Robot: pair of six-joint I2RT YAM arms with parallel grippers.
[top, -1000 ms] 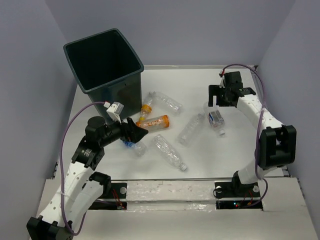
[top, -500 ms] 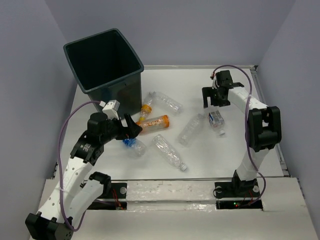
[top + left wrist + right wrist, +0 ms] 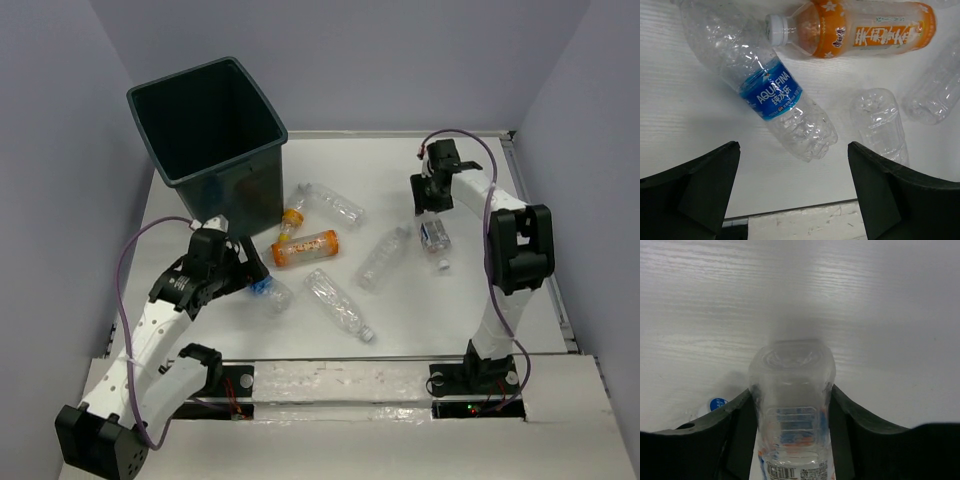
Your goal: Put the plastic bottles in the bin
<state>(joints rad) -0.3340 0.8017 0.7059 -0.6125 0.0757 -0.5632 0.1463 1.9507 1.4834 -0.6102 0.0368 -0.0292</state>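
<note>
At far left the bin (image 3: 235, 190) shows no bottle inside; all seven plastic bottles (image 3: 385, 258) lie on the table (image 3: 350, 160), so the task appears barely begun. Right gripper (image 3: 791, 410): fingers closed against the sides of a clear blue-and-white-labelled bottle (image 3: 791, 375) lying at far right. Left gripper (image 3: 791, 147): jaws spread wide above a crumpled blue-labelled bottle (image 3: 771, 91) at near left, beside an orange-labelled bottle (image 3: 865, 27).
</note>
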